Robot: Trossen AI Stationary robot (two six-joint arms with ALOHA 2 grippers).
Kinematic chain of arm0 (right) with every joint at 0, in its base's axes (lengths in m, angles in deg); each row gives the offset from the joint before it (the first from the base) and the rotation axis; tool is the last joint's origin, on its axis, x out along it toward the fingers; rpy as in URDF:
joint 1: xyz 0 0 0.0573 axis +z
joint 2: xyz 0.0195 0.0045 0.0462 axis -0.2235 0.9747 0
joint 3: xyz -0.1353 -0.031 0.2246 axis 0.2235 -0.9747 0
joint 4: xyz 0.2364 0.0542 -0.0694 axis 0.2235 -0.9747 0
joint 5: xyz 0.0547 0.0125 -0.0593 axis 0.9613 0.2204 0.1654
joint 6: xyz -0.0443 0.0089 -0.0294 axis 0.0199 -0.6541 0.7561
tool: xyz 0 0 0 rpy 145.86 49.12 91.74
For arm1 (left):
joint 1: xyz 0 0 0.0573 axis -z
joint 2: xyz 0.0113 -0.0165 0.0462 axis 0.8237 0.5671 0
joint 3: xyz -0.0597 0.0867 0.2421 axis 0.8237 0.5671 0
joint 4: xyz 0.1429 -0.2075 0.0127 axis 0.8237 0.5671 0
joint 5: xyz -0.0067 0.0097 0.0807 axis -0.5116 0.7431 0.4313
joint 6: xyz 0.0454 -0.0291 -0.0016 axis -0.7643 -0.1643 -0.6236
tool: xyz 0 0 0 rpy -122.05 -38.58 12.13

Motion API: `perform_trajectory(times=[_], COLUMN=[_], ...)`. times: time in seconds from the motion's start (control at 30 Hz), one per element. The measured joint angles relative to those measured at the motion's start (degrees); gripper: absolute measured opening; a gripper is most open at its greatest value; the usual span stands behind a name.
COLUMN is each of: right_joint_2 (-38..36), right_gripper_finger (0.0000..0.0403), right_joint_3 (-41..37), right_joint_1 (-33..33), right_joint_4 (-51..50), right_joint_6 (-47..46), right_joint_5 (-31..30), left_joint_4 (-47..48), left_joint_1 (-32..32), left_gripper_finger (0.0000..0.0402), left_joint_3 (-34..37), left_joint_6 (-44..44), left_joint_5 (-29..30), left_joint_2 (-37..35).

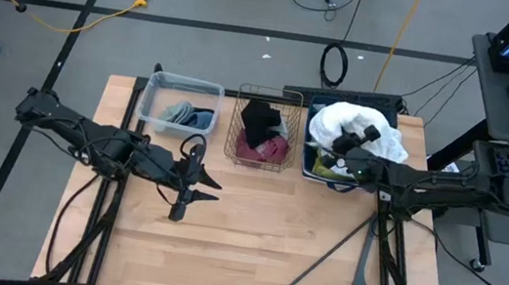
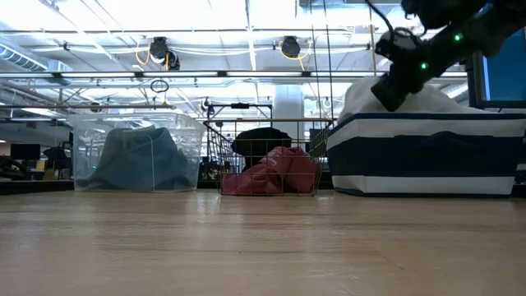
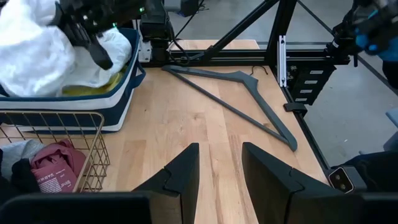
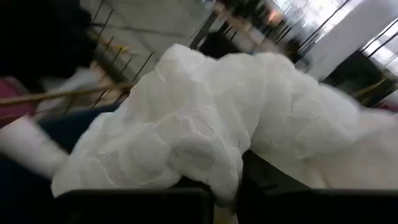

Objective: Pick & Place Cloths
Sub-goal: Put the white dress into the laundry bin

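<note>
The white cloth [image 1: 355, 126] lies heaped on top of the navy basket [image 1: 308, 169], with a yellow cloth [image 3: 93, 89] under it. My right gripper [image 1: 333, 159] reaches into this heap from the table's right side and is shut on the white cloth [image 4: 205, 118]. Black [image 1: 260, 119] and maroon [image 1: 271, 150] cloths sit in the wire basket [image 1: 236, 130]. Teal [image 1: 201, 118] and light grey [image 1: 178, 113] cloths lie in the clear bin [image 1: 158, 86]. My left gripper [image 1: 183, 197] hovers open over bare wood in front of the bin, touching nothing. My right gripper pinches a bunched fold of the white cloth [image 4: 225, 184] between its two fingers. It comes slanting down from the table's right side. The rest of the cloth [image 3: 37, 50] stays heaped on the basket, slack. The layers cannot be counted.
A grey plastic hanger [image 1: 347, 263] lies on the table's near right part, in front of the navy basket. The three containers stand in a row along the far edge. Bare wood [image 1: 242, 239] stretches across the near middle and left. Cables and a desk lie beyond the table.
</note>
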Motion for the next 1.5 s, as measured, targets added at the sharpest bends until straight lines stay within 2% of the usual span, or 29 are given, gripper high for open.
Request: perform_trajectory(times=[0.13, 0.33, 0.57, 0.73, 0.93, 1.13, 1.5], right_joint_2=[0.0, 0.5, 3.4, 4.9, 4.7, 4.3, -3.1], right_gripper_finger=[0.0017, 0.0017, 0.0017, 0.0019, 0.0084, 0.0141, 0.0199], right_joint_3=[0.0, 0.0, 0.1, 0.1, 0.0, 0.0, -0.1], right_joint_1=[-2.2, -5.3, -9.7, -13.0, -13.4, -13.3, -13.3], right_joint_4=[-6.8, -13.9, -20.5, -21.5, -19.0, -18.6, -18.5], right_joint_6=[-11.8, -23.2, -31.5, -32.9, -32.9, -32.0, -28.8], right_joint_5=[6.7, 19.2, 28.3, 34.7, 38.5, 38.8, 39.6], left_joint_4=[0.0, 0.0, 0.0, 0.0, 0.0, 0.0, 0.0], left_joint_1=[0.0, 0.0, 0.5, 1.4, 2.4, 2.9, 2.9], left_gripper_finger=[0.0124, 0.0124, 0.0124, 0.0124, 0.0124, 0.0124, 0.0124], left_joint_3=[0.0, 0.0, 0.0, 0.0, 0.0, 0.0, 0.0], left_joint_6=[0.0, 0.7, 1.3, 1.2, 1.2, 0.9, 0.9], left_joint_5=[0.0, -0.1, -0.2, -0.2, -0.2, -0.2, -0.2], left_joint_2=[0.0, 0.0, 0.0, 0.0, 0.0, 0.0, 0.0])
